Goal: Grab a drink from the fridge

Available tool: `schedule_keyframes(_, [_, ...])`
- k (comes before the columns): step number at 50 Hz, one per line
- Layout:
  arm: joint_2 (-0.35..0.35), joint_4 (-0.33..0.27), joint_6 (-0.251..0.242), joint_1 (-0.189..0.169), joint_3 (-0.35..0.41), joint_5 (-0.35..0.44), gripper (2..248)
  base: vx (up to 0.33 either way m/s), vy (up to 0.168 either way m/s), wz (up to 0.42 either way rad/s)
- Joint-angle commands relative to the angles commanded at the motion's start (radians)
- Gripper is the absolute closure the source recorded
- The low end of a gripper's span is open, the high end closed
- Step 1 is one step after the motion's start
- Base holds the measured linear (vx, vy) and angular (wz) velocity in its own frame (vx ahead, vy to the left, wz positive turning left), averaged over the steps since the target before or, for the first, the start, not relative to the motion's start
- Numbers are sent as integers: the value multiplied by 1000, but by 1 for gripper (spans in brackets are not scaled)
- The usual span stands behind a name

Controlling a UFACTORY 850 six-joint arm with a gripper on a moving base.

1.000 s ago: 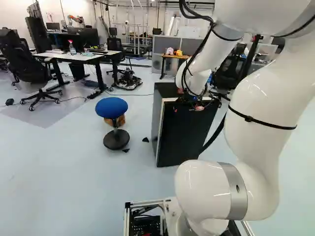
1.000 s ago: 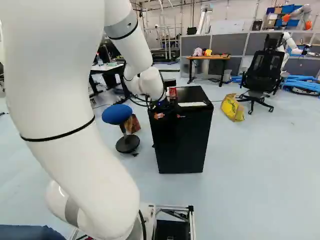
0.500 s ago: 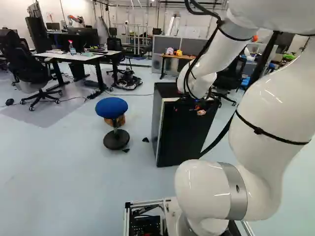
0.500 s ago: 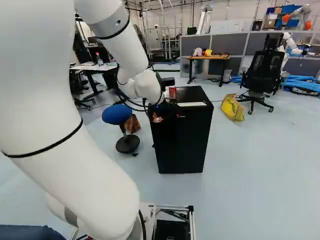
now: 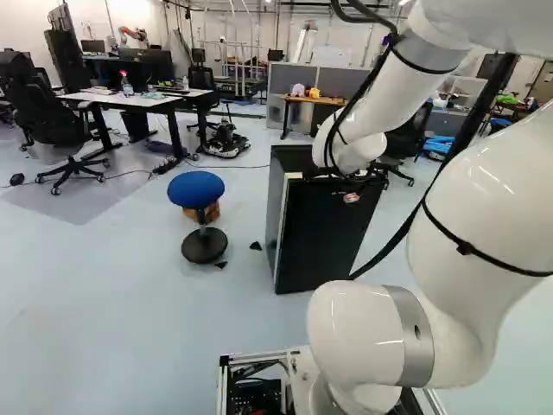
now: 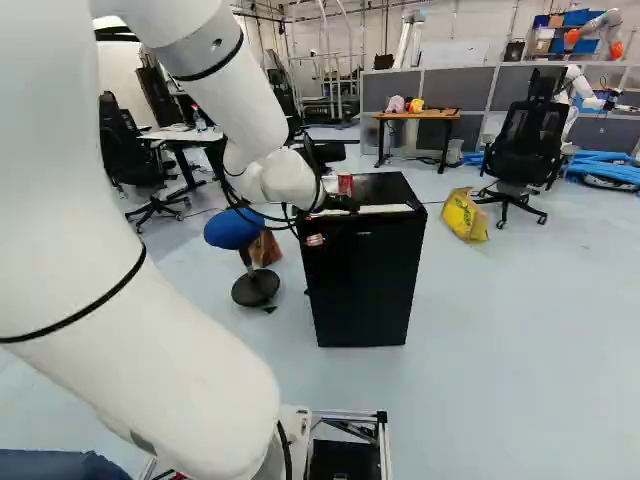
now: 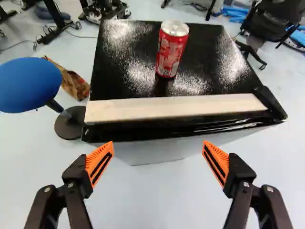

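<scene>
My gripper (image 6: 335, 204) is at the near top edge of the black fridge (image 6: 365, 285), partly hidden by the white wrist and cables; the left base view shows the gripper (image 5: 354, 181) there too. Seen in the wrist view, the gripper (image 7: 157, 160) stands wide open with nothing between its orange pads. Ahead of the fingers is the fridge's glossy top (image 7: 124, 62), with a pale strip (image 7: 171, 108) along its near edge. An upright red drink can (image 7: 172, 49) stands on that top, beyond the strip. The fridge door looks shut; no inside shows.
A blue stool (image 5: 196, 190) stands beside the fridge, with a brown bag (image 7: 71, 82) behind it. Farther off are a desk (image 5: 143, 100), a black office chair (image 6: 525, 145), a yellow bag (image 6: 465, 215) and another robot (image 6: 585, 85).
The arm has raised the gripper a little, its wrist shifting slightly right in the left base view and left in the right one. Base, fridge and can have stayed put.
</scene>
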Motion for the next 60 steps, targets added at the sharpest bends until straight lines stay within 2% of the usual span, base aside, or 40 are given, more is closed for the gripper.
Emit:
schedule_keyframes(27, [-21, 23, 0, 0, -1, 249, 3, 0, 0, 0])
schedule_keyframes(60, [-141, 69, 0, 6, -45, 496, 3, 0, 0, 0])
